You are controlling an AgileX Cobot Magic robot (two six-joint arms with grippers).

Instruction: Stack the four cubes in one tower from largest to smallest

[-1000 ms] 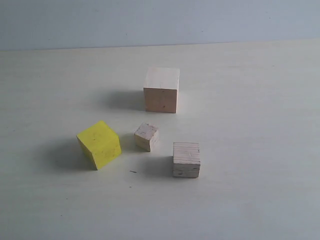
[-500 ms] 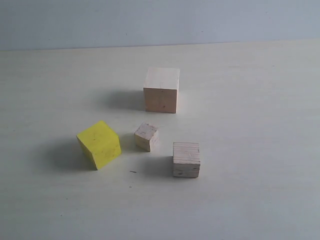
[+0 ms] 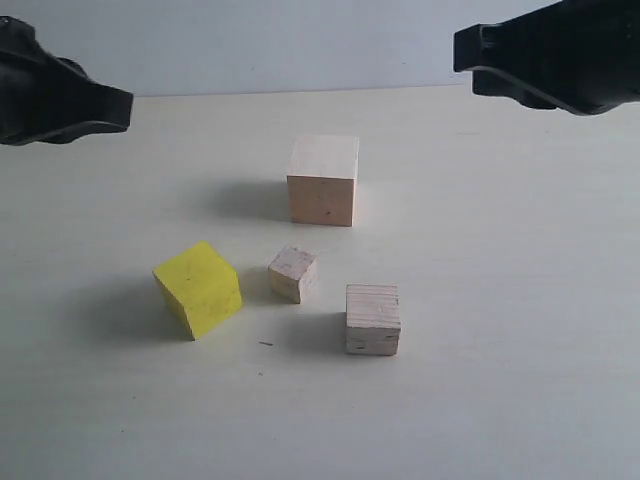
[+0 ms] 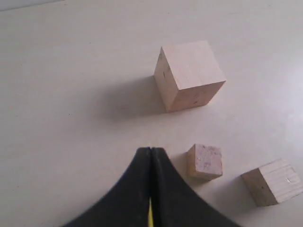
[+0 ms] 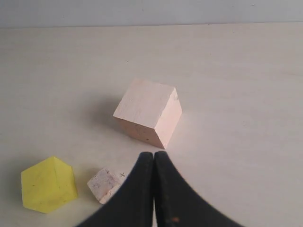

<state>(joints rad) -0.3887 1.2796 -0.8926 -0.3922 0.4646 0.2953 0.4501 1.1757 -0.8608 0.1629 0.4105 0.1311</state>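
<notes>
**4 cubes apart on the table, both pincers shut and holding nothing**

The only marks on the cubes are small. The largest pale wood cube (image 3: 322,180) has a few dark specks on the face toward the exterior camera. In the right wrist view a tiny cross-like mark sits at the edge of the smallest cube (image 5: 104,184); it is too small to tell whether it is on the wood or on the table.

All 4 cubes stand singly on the pale table (image 3: 520,300), none touching another and none stacked. The largest is farthest back in the exterior view. The yellow cube (image 3: 198,288) sits front left, turned so that 1 corner points toward the camera. The smallest cube is just to its right, near the middle. The layered-grain cube (image 3: 373,318) is front right, its striped top showing. A short dark fleck (image 3: 266,344) lies on the table between the yellow and the layered-grain cube.

The left gripper (image 4: 150,150) has its 2 black fingers pressed together, with only a sliver of yellow showing below their seam. The right gripper (image 5: 154,153) is likewise pressed together and empty. In the exterior view both hang high at the upper corners, well apart from the cubes, in front of a plain grey-blue wall (image 3: 280,40). In each wrist view the fingers cover part of the table in front of the cubes.
</notes>
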